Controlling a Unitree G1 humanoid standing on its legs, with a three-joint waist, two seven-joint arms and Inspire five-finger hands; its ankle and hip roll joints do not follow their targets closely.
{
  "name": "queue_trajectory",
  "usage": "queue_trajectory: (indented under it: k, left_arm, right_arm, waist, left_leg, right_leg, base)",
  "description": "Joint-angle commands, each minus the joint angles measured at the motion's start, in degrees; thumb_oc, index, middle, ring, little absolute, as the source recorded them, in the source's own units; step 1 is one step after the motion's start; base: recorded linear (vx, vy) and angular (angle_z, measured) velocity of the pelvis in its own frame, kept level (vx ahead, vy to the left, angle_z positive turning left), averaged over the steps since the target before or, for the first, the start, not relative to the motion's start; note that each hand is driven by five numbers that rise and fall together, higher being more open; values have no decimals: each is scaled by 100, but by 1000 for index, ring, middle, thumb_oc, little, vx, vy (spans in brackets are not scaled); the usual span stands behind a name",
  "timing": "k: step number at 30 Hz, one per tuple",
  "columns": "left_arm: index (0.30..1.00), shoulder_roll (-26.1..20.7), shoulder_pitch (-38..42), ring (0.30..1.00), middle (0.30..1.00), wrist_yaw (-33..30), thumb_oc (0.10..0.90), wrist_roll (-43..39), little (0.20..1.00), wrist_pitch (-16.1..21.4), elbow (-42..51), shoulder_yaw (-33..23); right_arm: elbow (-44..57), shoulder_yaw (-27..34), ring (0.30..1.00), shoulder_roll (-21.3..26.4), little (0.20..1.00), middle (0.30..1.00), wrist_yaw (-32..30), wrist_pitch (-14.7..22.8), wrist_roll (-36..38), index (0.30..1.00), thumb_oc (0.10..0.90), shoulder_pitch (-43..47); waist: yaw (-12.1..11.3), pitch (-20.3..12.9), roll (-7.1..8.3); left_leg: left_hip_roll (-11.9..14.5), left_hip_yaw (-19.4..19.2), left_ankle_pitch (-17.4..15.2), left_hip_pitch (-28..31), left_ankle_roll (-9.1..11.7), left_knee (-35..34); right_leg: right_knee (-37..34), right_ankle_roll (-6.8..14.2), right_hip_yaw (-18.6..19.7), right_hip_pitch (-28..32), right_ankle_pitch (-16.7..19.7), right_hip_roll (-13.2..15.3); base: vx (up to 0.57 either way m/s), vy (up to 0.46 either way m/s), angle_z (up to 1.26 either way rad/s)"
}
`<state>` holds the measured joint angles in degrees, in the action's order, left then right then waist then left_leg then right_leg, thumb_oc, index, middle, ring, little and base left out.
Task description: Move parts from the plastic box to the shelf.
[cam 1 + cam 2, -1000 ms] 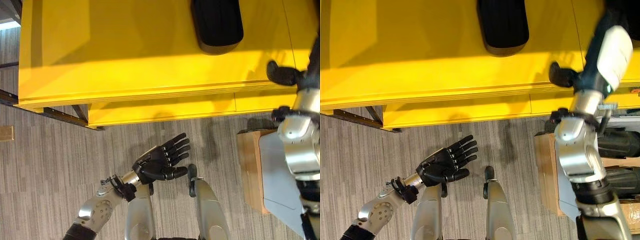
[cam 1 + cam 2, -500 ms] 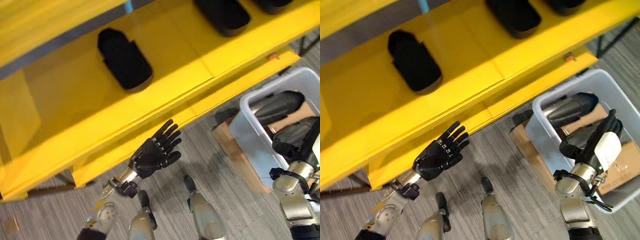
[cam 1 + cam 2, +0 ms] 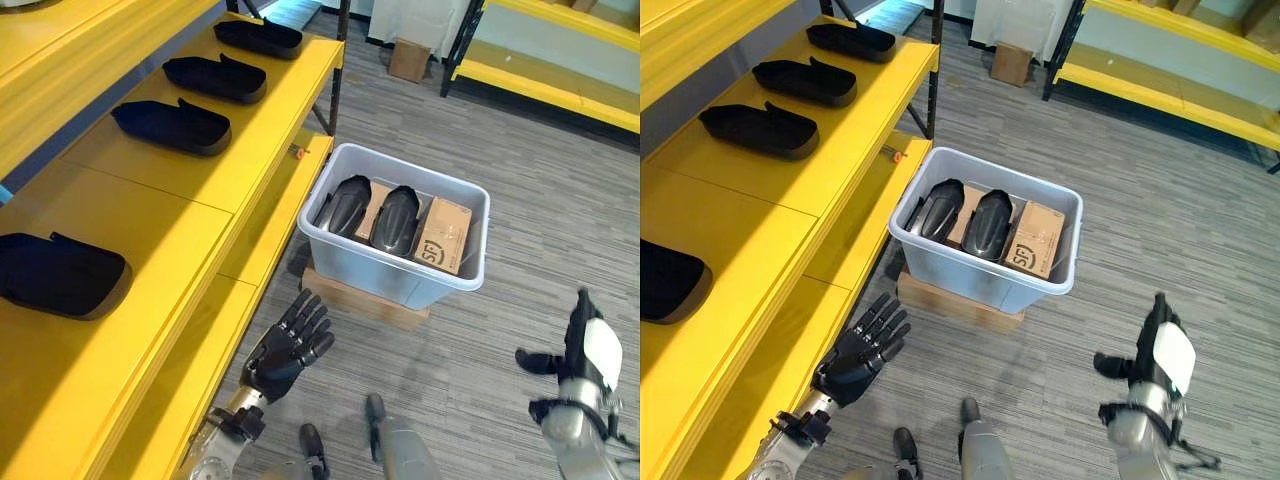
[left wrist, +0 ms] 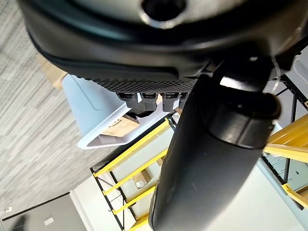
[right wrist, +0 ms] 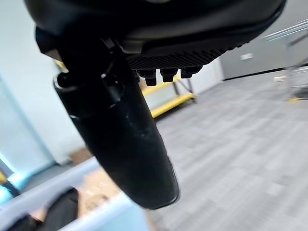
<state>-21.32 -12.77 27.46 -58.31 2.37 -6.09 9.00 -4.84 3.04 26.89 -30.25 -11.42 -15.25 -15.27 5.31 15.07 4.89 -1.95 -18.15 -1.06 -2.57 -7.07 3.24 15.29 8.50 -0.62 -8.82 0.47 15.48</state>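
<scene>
Four black parts lie on the yellow shelf (image 3: 190, 215): one (image 3: 60, 275) at 9 o'clock in the left eye view, then three more (image 3: 170, 125) (image 3: 215, 78) (image 3: 258, 37) in a row running toward 11 o'clock. These count as moved, judging by where they lie.

Two black parts (image 3: 345, 204) (image 3: 396, 218) sit side by side in the plastic box (image 3: 385, 272), which stands on a low cardboard box (image 3: 365, 300) on the floor just beside the shelf end. A cardboard carton (image 3: 443, 235) occupies the box's 3 o'clock side. At least these two parts are left to transfer; the task appears a little over halfway done.

The left hand (image 3: 285, 350) hangs at 6 o'clock beside the shelf edge, fingers straight and spread, holding nothing. The right hand (image 3: 580, 350) sits at 4 o'clock, well apart from the box, fingers extended, also empty (thumb out to the side).

The carton carries dark print on its upper face; it reads "SF". No other writing is legible.
</scene>
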Motion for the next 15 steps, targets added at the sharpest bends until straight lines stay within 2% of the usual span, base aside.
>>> queue_trajectory:
  k: [1, 2, 4, 6, 8, 9, 12, 14, 15]
  left_arm:
    - [1000, -43, 104, 1000, 1000, 355, 900, -372, 1000, 367, 864, -139]
    - [1000, -122, 255, 1000, 1000, 225, 900, -304, 1000, 276, 952, -167]
    - [1000, -128, 254, 1000, 1000, 92, 900, -314, 1000, 303, 1059, -217]
    - [1000, -95, 248, 1000, 1000, 113, 900, -380, 1000, 211, 1220, -346]
    - [1000, -86, 259, 1000, 1000, 95, 900, -368, 1000, 139, 1267, -380]
    - [1000, -46, 274, 1000, 1000, 42, 900, -425, 1000, 87, 1313, -381]
    - [1000, 29, 259, 1000, 1000, 78, 900, -371, 1000, 209, 1189, -265]
    - [1000, 98, 288, 1000, 1000, 84, 900, -451, 1000, 303, 1062, -195]
    - [1000, 108, 306, 1000, 1000, 68, 900, -481, 1000, 299, 1054, -180]
  right_arm:
    - [219, 255, 1000, 390, 1000, 1000, -83, 395, -483, 1000, 900, 1064]
    - [258, 76, 1000, 363, 1000, 1000, -7, 214, -582, 1000, 900, 1310]
    - [241, -34, 1000, 450, 1000, 1000, 155, 203, -550, 1000, 900, 1467]
    - [306, -94, 1000, 613, 1000, 1000, 341, 446, -605, 1000, 900, 1482]
    - [347, -113, 1000, 678, 1000, 1000, 450, 476, -610, 1000, 900, 1485]
    - [411, -145, 1000, 771, 1000, 1000, 598, 482, -610, 1000, 900, 1526]
    - [514, -395, 1000, 1004, 1000, 1000, 882, 591, -659, 1000, 900, 1728]
    - [570, -539, 1000, 1117, 1000, 1000, 934, 611, -572, 1000, 900, 1820]
    - [577, -571, 1000, 1138, 1000, 1000, 946, 606, -550, 1000, 900, 1844]
  waist:
    - [-292, -373, -104]
    - [-354, -390, 6]
    - [-394, -416, 99]
    - [-404, -464, 80]
    - [-399, -464, 68]
    - [-395, -450, 32]
    - [-348, -445, -59]
    - [-341, -401, -121]
    - [-336, -388, -134]
  left_leg:
    - [571, 667, -922, 204, 422, 554]
    - [903, 602, -863, 68, 604, 663]
    - [1218, 441, -690, 110, 851, 518]
    - [1447, 353, -564, 283, 1052, 296]
    - [1481, 336, -488, 314, 1094, 240]
    - [1479, 336, -316, 320, 1094, 168]
    - [1579, 361, -151, 438, 1151, 92]
    - [1820, 334, 353, 236, 1341, 610]
    - [1884, 351, 458, 143, 1389, 789]
  right_leg:
    - [-454, -23, -234, 198, 803, 23]
    - [-738, -9, -322, 380, 560, 8]
    - [-1063, 108, -602, 595, 335, -170]
    - [-1238, 181, -813, 799, 146, -263]
    - [-1253, 163, -854, 824, 124, -279]
    - [-1233, 49, -872, 809, 119, -338]
    - [-1143, -161, -848, 847, -24, -453]
    - [-1185, -312, -934, 958, -66, -558]
    - [-1202, -352, -958, 987, -74, -584]
  base:
    - [-134, -718, -65]
    - [-102, -641, -52]
    - [-56, -666, -20]
    - [13, -456, -39]
    - [-57, -286, -16]
    - [-100, -268, -2]
    - [-36, -181, -13]
    - [13, -168, -8]
    - [25, -171, -17]
